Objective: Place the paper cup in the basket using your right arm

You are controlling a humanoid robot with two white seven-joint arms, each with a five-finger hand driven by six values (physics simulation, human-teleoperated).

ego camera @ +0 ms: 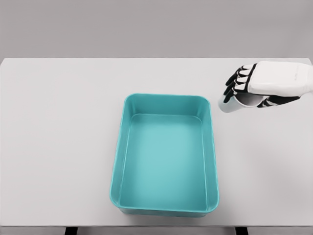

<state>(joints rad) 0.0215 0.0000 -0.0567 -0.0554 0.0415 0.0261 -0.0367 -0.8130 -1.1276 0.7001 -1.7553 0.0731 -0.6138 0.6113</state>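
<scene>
Right hand (266,85) at the far right of the white desk (58,147), fingers (234,83) curled around the white paper cup (234,104) tipped on its side, just beside the far right corner of the teal basket (166,105) at the middle.

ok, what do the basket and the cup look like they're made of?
Basket: looks like moulded plastic, teal, smooth with a slight sheen; rounded corners, rolled rim and solid walls suggest it. Paper cup: plain matte white, consistent with paper, though mostly hidden in the right hand. As a simulator render, both are guesses from look alone.
</scene>
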